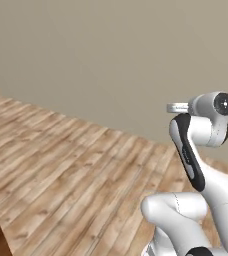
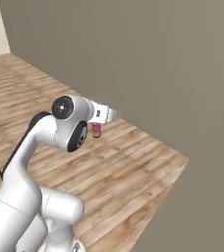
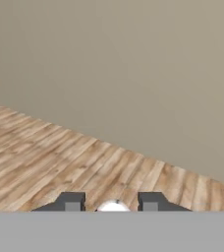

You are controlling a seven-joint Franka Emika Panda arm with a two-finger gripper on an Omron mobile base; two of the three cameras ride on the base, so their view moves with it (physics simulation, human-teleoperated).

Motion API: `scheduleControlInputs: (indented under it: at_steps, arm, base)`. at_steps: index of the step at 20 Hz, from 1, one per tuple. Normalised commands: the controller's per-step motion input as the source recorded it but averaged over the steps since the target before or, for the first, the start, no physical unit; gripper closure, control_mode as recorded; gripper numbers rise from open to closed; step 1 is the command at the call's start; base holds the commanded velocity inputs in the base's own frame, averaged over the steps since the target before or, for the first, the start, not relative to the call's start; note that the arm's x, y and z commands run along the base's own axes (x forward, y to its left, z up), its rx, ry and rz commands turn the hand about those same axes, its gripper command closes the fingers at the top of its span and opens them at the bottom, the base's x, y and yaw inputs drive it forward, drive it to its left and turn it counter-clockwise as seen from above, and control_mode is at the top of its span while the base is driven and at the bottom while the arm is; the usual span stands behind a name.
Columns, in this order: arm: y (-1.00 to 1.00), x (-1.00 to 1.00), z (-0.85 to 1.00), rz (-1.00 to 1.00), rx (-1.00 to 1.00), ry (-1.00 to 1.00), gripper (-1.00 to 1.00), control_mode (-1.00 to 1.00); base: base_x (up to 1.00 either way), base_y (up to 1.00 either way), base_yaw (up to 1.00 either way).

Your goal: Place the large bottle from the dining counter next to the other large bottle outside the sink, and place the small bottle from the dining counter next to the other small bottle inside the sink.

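Arm raised over bare wood floor [image 1: 61,170], facing a grey wall [image 1: 111,55]. Gripper [image 3: 112,203] fingers partly closed around a small pinkish bottle [image 2: 97,130], which hangs below the hand, held aloft.

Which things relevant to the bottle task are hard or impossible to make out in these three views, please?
- Small bottle: in the right base view, a pinkish sliver hangs below the hand; the arm's wrist covers the rest.
- Gripper: in the hand view, the fingertips are visible just above the grey band of the hand, but the pale rounded object between them can't be identified.
- Grip itself: where fingers meet the bottle is hidden, so contact is unconfirmed.
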Motion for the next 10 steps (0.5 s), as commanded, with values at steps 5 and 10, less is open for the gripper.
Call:
scheduleControlInputs:
  at_steps: [5, 10]
  arm:
    - [0.00, 0.00, 0.00, 0.00, 0.00, 0.00, 1.00, 1.00]
    - [0.00, 0.00, 0.00, 0.00, 0.00, 0.00, 1.00, 1.00]
  base:
    - [0.00, 0.00, -0.50]
    - [0.00, 0.00, -0.50]
